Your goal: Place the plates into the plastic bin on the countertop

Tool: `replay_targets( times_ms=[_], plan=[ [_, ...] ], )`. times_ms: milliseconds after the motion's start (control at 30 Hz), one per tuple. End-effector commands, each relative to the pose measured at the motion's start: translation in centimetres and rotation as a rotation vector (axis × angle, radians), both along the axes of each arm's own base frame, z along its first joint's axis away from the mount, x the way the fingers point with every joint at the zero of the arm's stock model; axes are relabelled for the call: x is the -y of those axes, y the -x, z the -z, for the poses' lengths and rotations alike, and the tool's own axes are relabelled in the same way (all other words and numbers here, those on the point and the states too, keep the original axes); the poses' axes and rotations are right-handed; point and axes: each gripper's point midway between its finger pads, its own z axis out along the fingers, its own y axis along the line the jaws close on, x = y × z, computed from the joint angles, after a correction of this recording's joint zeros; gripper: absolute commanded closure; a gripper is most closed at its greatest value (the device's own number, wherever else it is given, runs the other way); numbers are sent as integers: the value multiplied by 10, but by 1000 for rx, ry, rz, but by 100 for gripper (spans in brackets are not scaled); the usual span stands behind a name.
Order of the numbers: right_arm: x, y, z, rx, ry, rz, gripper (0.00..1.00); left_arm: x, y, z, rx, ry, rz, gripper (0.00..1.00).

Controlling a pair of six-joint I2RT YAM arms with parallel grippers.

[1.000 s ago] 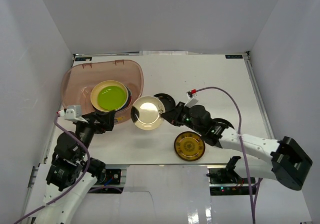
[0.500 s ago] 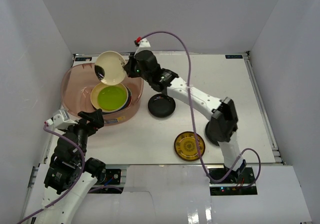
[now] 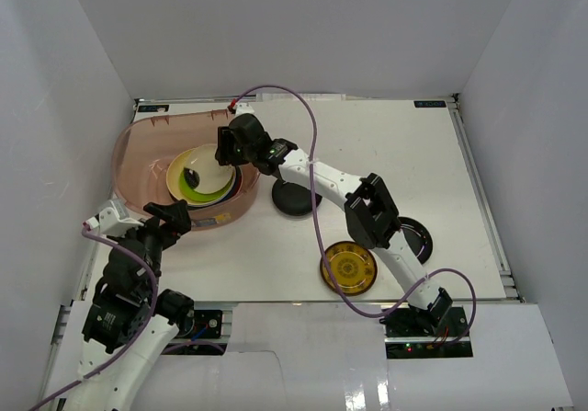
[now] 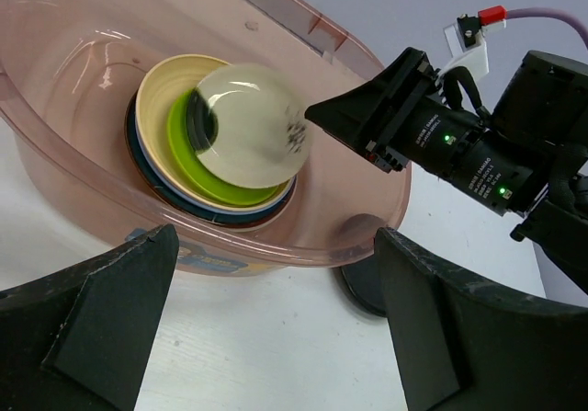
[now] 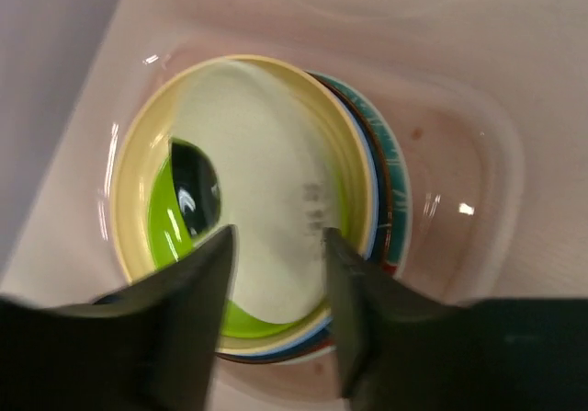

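The plastic bin (image 3: 138, 149) stands at the back left of the countertop (image 3: 386, 154) with a stack of plates in it. A lime green plate (image 5: 170, 227) lies near the top of the stack inside a yellow-rimmed one. A cream plate (image 3: 209, 165) tilts over the stack, blurred, just below my right gripper (image 3: 223, 154). That gripper's fingers stand apart in the right wrist view and pinch nothing. My left gripper (image 3: 175, 213) is wide open at the bin's near wall (image 4: 303, 236), holding nothing. A black plate (image 3: 296, 198) and a yellow patterned plate (image 3: 348, 268) lie on the countertop.
A dark plate (image 3: 411, 238) lies right of the right arm's lower links. The right arm stretches across the table from front right to the bin, over the black plate. White walls close in the countertop on three sides.
The right arm carried the cream plate from the table centre to above the bin, lowered it over the stack and opened its jaws. The left gripper shifted slightly left along the bin's near wall.
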Motion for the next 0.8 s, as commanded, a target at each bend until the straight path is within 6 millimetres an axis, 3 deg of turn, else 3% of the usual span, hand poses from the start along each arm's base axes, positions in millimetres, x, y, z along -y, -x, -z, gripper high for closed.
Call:
replay_targets(
  times_ms=[0,33,133,200,233,267,300,333,367,400,433,467,500,567,600,633,700,733,767],
  plan=[
    [-7,-2,-56,58,-125,-9,43,-2,-1,-6,-4,-6,-14,2],
    [-5,-1,-64,67,-128,-9,34,-2,-2,-5,-7,-7,-16,2],
    [13,4,-92,101,-138,-8,31,-1,-3,-4,-11,-12,-11,2],
    [40,11,-103,102,-124,5,36,-1,-4,-5,-12,-15,-9,2],
    [52,11,-108,121,-124,28,46,-1,-4,-4,-11,-14,-7,2],
    [75,18,-141,167,-158,56,52,-1,-4,-5,-10,-15,-4,2],
    [98,26,-92,117,-71,78,60,-1,-3,-5,-7,-15,-5,2],
    [117,27,-86,121,-59,121,73,-1,-3,-6,-5,-14,-4,2],
    [143,30,-105,146,-102,156,75,0,-3,-5,-5,-13,1,2],
    [167,40,-56,76,-47,182,78,0,-3,-6,-1,-12,1,2],
    [193,39,-63,82,-78,228,80,2,-3,-6,2,-12,10,2],
    [210,43,-45,50,-63,254,79,2,-4,-6,0,-13,13,2],
    [233,55,-3,-31,-19,289,76,3,-4,-6,2,-15,15,2],
    [265,56,8,-60,-40,348,57,5,-4,-6,2,-19,32,2],
    [281,67,34,-104,-17,366,50,7,-4,-7,8,-26,43,2],
    [291,68,34,-109,-40,376,40,10,-4,-8,11,-28,64,2],
    [299,69,45,-138,-70,380,35,14,-4,-10,20,-34,87,2],
    [302,76,64,-209,-92,361,34,17,-4,-9,22,-42,108,2],
    [300,78,70,-234,-113,344,34,18,-5,-9,22,-46,113,2]
  ],
)
